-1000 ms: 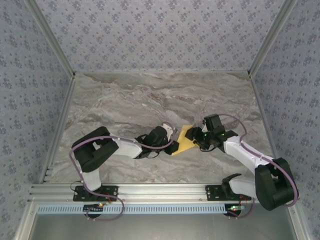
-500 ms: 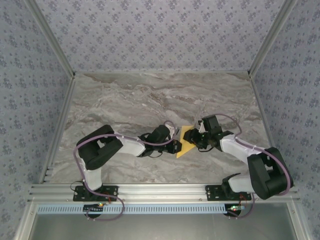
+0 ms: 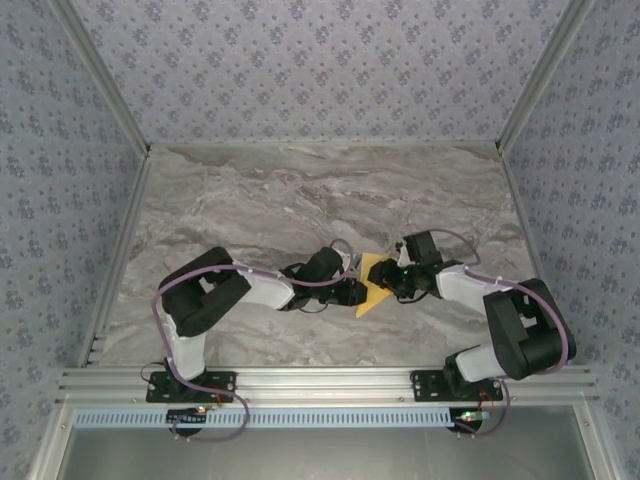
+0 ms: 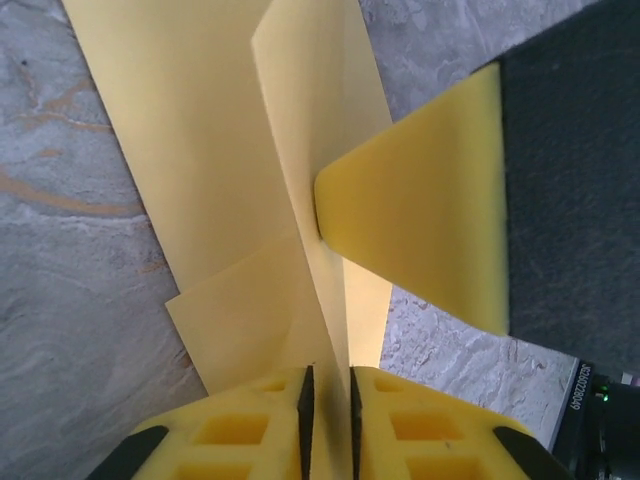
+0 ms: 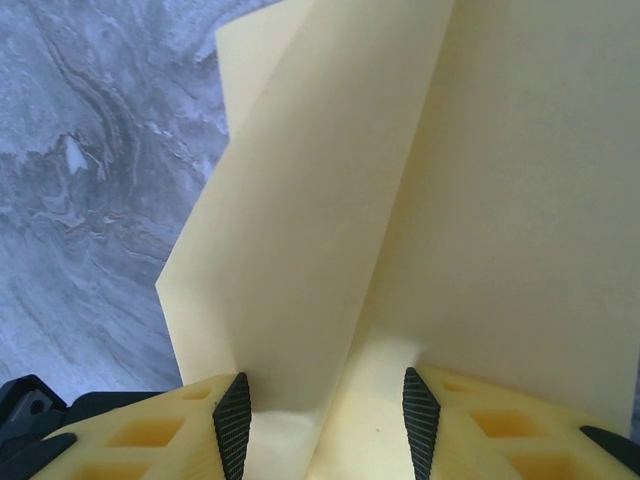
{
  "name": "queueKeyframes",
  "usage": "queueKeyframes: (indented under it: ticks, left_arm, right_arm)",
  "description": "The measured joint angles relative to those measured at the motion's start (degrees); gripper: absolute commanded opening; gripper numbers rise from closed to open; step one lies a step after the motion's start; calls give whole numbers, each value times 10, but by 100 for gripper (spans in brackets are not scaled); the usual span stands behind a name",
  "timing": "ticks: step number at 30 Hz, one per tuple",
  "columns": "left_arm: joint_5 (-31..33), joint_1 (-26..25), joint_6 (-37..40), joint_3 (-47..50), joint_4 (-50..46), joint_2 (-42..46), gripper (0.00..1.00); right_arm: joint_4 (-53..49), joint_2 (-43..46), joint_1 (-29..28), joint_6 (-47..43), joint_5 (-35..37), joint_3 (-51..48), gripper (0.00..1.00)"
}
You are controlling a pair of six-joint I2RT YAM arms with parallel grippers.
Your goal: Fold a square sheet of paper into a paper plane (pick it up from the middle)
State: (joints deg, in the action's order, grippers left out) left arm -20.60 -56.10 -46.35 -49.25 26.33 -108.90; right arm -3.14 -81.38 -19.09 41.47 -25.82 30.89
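Note:
The square sheet of paper (image 3: 371, 289) is yellow, creased and partly folded, and sits on the marble table between the two grippers. My left gripper (image 3: 353, 291) meets it from the left. In the left wrist view its jaws (image 4: 328, 385) are nearly together, with the paper's (image 4: 200, 150) raised fold loose between the pads. My right gripper (image 3: 394, 282) meets it from the right. Its jaws (image 5: 325, 400) stand apart and straddle the upright fold of the paper (image 5: 330, 200). Neither right finger (image 4: 430, 210) touches the fold's ridge.
The marble table (image 3: 300, 200) is walled by patterned panels on three sides. An aluminium rail (image 3: 320, 385) with both arm bases runs along the near edge. Both arms bend inward and meet near the table's middle.
The left gripper has moved slightly right and the right gripper slightly down. The right arm has folded in tighter. The right jaws have narrowed around the fold.

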Motion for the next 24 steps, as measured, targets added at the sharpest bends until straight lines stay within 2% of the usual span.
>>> queueKeyframes:
  ticks: [6, 11, 14, 17, 19, 24]
  left_arm:
    - [-4, 1, -3, 0, -17, 10, 41]
    - [22, 2, -3, 20, -51, 61, 44]
    - [37, 3, -14, 30, -56, 81, 40]
    - [48, 3, -27, 38, -54, 87, 29]
    - [49, 4, -36, 43, -47, 87, 25]
    - [45, 5, -46, 45, -24, 87, 24]
  right_arm:
    - [2, -6, 0, -5, -4, 3, 49]
    - [1, -13, 0, -8, -6, 10, 51]
    - [-3, -16, 0, -11, -6, 14, 52]
    - [-12, -19, -1, -17, -7, 20, 53]
    - [-18, -22, -1, -21, -7, 25, 54]
    - [-29, -28, -2, -32, -9, 34, 55]
